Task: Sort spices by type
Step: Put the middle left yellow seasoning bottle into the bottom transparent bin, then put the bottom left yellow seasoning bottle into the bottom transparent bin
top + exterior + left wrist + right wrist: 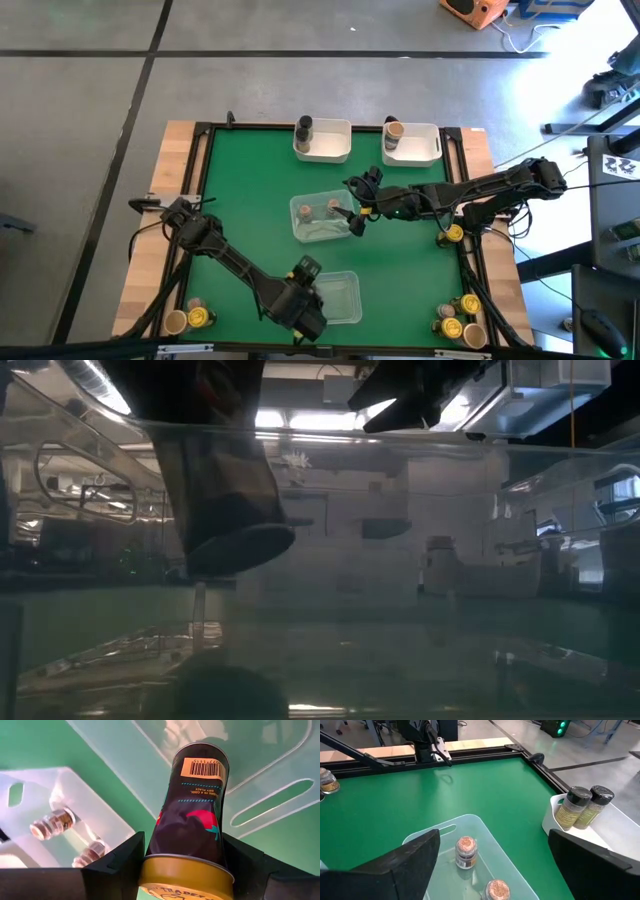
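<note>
1. Left tool (pixel 185 865): closed on dark, gold-lidded cylindrical spice tin (pixel 192 815); long axis pointing straight out from tool, over near clear plastic tray (pixel 340 297).
2. Right tool (pixel 357 215): wide open, empty; two reddish-topped small jars (pixel 465 851) below in far clear tray (pixel 322 217).

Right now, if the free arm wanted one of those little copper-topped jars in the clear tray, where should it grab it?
Probably from straight above, gripping across the round body just under the lid. The copper-topped jar stands upright in the clear tray, a second jar stands apart from it, and the tray's walls hinder a sideways approach. The right gripper, open, hangs high above that tray's edge.
</note>
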